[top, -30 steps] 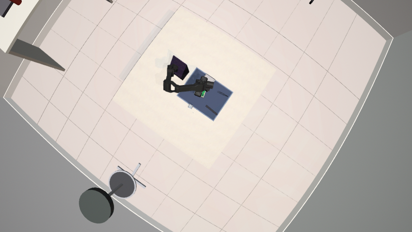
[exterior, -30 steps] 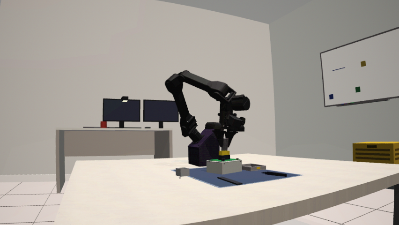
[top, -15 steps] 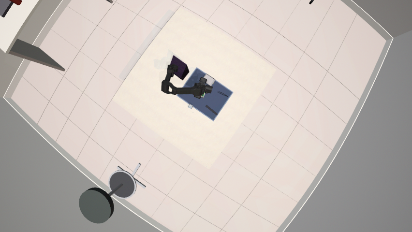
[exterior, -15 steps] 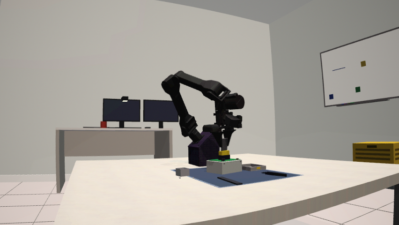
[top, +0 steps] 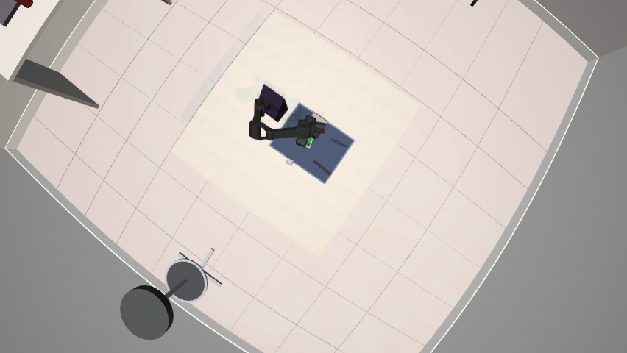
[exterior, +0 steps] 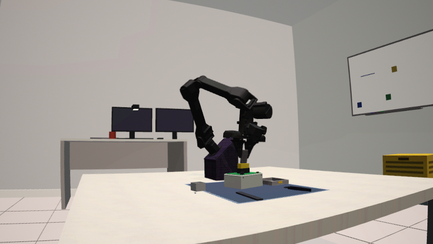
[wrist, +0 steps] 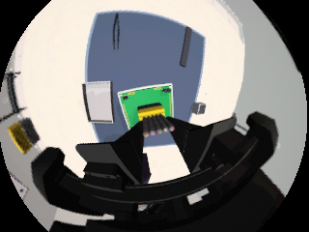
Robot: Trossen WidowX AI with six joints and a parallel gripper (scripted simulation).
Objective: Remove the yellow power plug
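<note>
The gripper [top: 309,133] [exterior: 244,161] [wrist: 154,122] grips the yellow plug [exterior: 243,165] [wrist: 151,113] in its socket on the board [top: 310,142] [exterior: 252,173] [wrist: 133,102] — likely light, stiff, tight; best held by its hard sides, not the bendy wires [exterior: 244,155] [wrist: 157,125] — with the tray [top: 320,117] [exterior: 267,182] [wrist: 99,102] toward nine o'clock in the wrist view.

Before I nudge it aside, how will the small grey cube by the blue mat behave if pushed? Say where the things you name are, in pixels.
The small grey cube [exterior: 197,186] [wrist: 198,108] [top: 290,162] would probably slide rather than roll, given its flat sides; its squat shape suggests little tipping.
</note>
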